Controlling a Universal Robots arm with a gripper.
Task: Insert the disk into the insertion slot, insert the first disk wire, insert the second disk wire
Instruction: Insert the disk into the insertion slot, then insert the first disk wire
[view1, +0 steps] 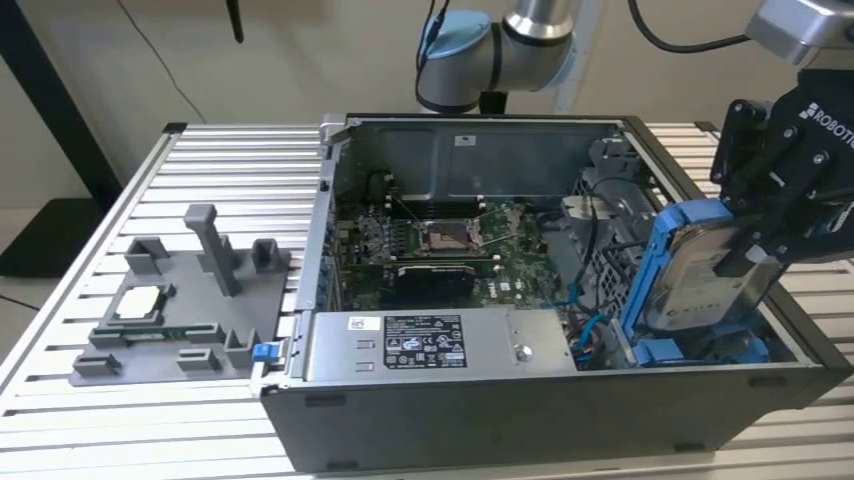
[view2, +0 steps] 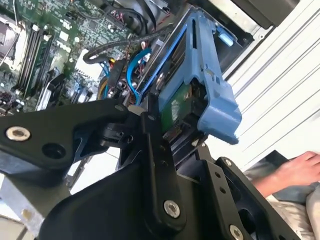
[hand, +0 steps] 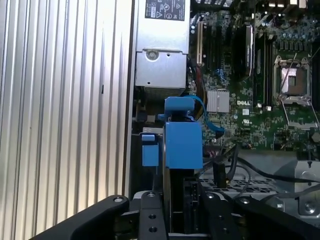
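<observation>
On the exterior view's left, a grey holder (view1: 187, 300) with a chip (view1: 138, 303) on it sits on the slatted table (view1: 227, 160). In the middle stands the open computer case (view1: 534, 420), with the green main board (view1: 387, 250) at the back and the long power box (view1: 441, 345) along the front wall.

On the exterior view's right, the disk (view1: 694, 275) hangs tilted, nearly on edge. Its lower end is down inside the case, over the blue rails of the slot (view1: 681, 350). Whether that end already touches the rails I cannot tell. It is not lying flat in the slot. Blue wires (view1: 587, 320) lie loose just beside the slot.

The gripper (view1: 747, 255) is pinching the disk at its upper end. In the second wrist view the fingers (view2: 152, 125) press on the two flat faces, just behind the blue frame (view2: 210, 80).

The disk looks stiff and rather heavy for its size, with smooth metal that could slip. The plastic frame probably flexes, and the green board side looks delicate. The flat metal faces, away from the plug end, seem the soundest place to hold.
</observation>
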